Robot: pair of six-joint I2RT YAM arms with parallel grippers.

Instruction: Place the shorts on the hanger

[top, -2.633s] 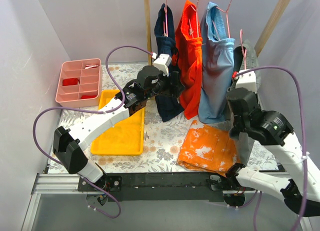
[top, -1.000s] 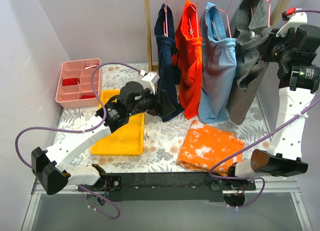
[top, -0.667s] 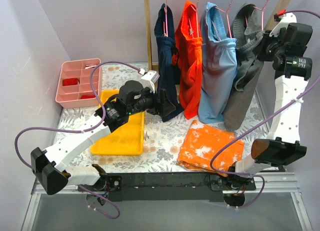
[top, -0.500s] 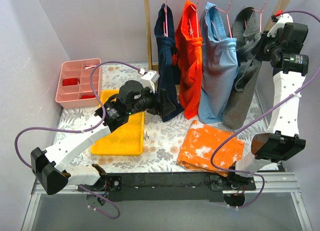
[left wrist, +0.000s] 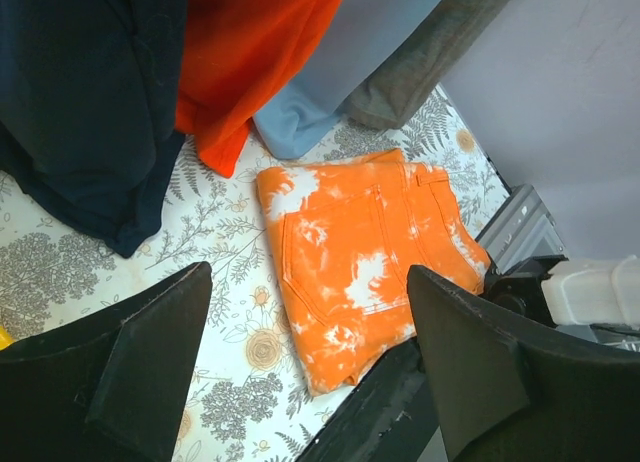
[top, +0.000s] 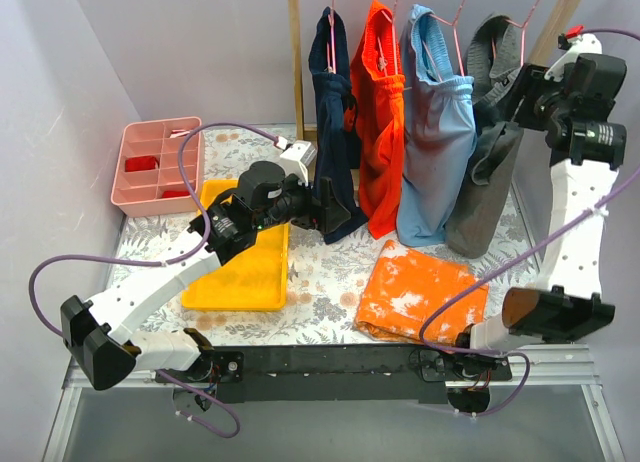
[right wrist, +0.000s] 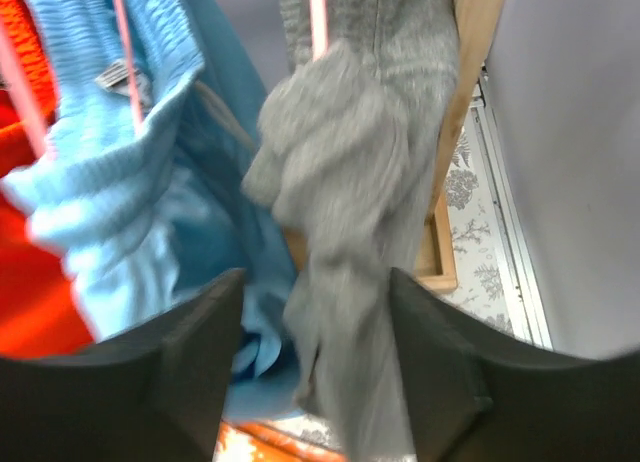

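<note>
Grey shorts point(right wrist: 345, 182) — just before right tool point(right wrist: 315, 282)

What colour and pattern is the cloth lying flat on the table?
The cloth is orange with white blotches; clearest in the left wrist view.

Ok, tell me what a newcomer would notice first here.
First, the bright garments hanging from the pale wooden clothes rack at the back, with the plain dark grey shorts on a thin salmon-pink wire hanger at the right end and the open right gripper raised close by. Then the orange white-blotched cloth lying flat on the floral table, front right.
</note>
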